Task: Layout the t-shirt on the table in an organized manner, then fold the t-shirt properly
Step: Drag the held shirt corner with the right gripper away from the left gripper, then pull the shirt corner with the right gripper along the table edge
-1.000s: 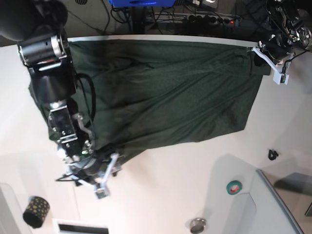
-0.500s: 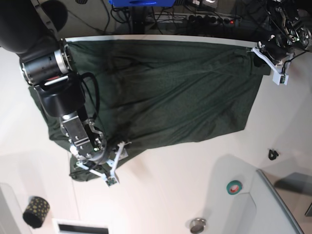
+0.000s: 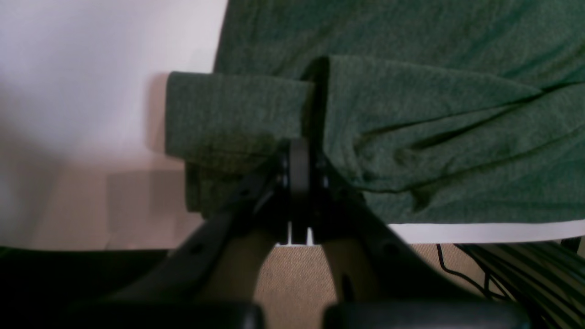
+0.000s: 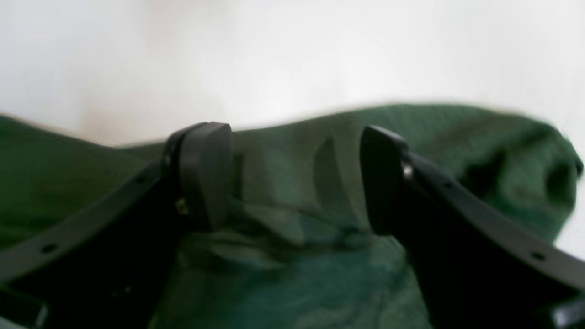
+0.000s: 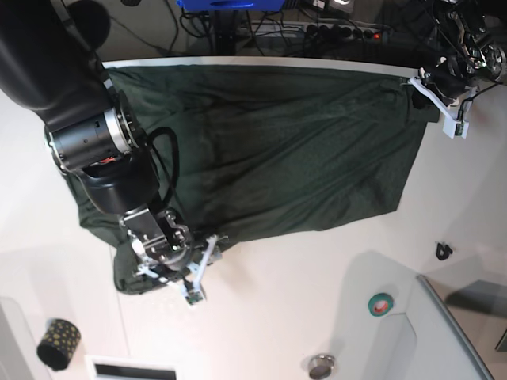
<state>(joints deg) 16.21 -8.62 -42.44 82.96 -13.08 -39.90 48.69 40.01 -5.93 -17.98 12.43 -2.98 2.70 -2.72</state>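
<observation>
The dark green t-shirt (image 5: 269,142) lies spread across the far half of the white table (image 5: 277,317), reaching its back edge. My left gripper (image 5: 432,89) is at the shirt's far right corner, shut on a fold of the fabric (image 3: 237,114), and the jaws meet at the cloth (image 3: 299,157). My right gripper (image 5: 190,273) is down at the shirt's bunched near-left corner (image 5: 131,273). In the right wrist view it stands open (image 4: 295,178), its two dark fingers (image 4: 205,173) wide apart with wrinkled green fabric (image 4: 297,256) below them.
A green tape roll (image 5: 381,303), a small black clip (image 5: 444,251) and a grey tray (image 5: 451,332) are at the near right. A dotted black cylinder (image 5: 59,343) stands near left and a metal disc (image 5: 321,366) near centre. Cables (image 5: 341,30) run behind the table.
My right arm has swung right and farther over the shirt's left side, and its gripper has turned and shifted right along the near-left corner. The left gripper has stayed put.
</observation>
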